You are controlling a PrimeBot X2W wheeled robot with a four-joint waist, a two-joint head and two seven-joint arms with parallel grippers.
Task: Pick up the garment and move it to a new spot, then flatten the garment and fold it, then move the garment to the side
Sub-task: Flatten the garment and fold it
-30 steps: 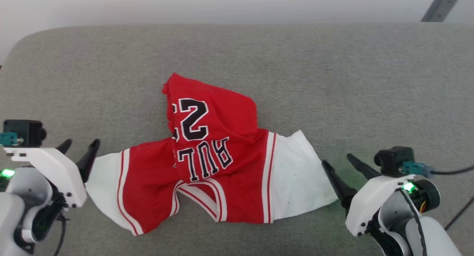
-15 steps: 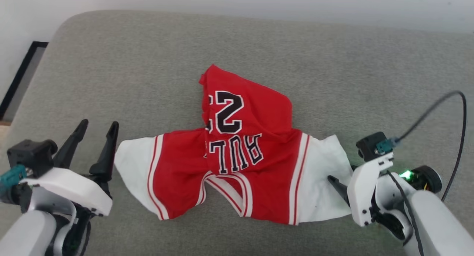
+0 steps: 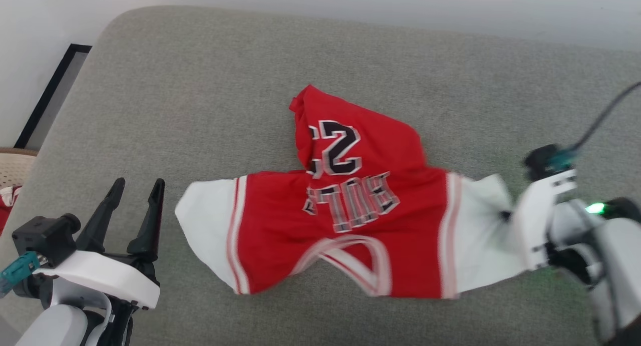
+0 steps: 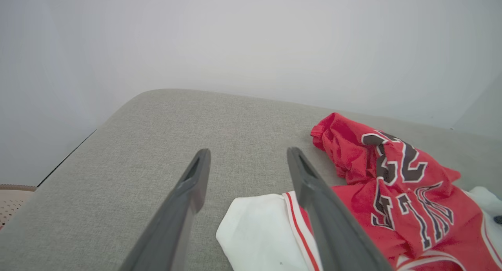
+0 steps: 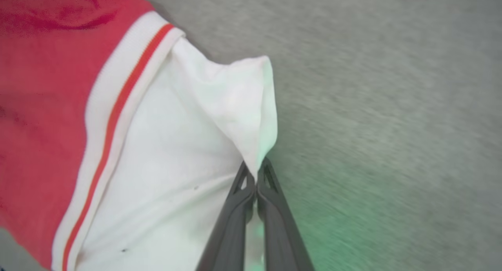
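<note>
The garment [image 3: 350, 211], a red jersey with white sleeves and black letters, lies crumpled on the grey cushion [image 3: 200, 85], its upper part folded over itself. My right gripper [image 5: 255, 173] is shut on the edge of the right white sleeve [image 5: 219, 118], which puckers up into the closed fingertips. In the head view that gripper [image 3: 505, 216] sits at the sleeve's right end. My left gripper [image 3: 136, 191] stands open just left of the left white sleeve [image 3: 205, 221], apart from it. In the left wrist view the open gripper [image 4: 247, 157] points over the cushion, with the garment [image 4: 392, 173] to its right.
The cushion's rounded far-left corner [image 3: 115, 25] drops to a pale wall. A dark frame [image 3: 50, 95] and a beige basket [image 3: 12, 165] lie beyond the left edge. A black cable [image 3: 606, 113] trails from the right wrist. Bare cushion [image 3: 450, 75] extends behind the garment.
My right gripper closed on the right sleeve's edge and pulled it rightward, stretching the jersey. The camera has turned, shifting the whole picture. My left gripper stays open.
</note>
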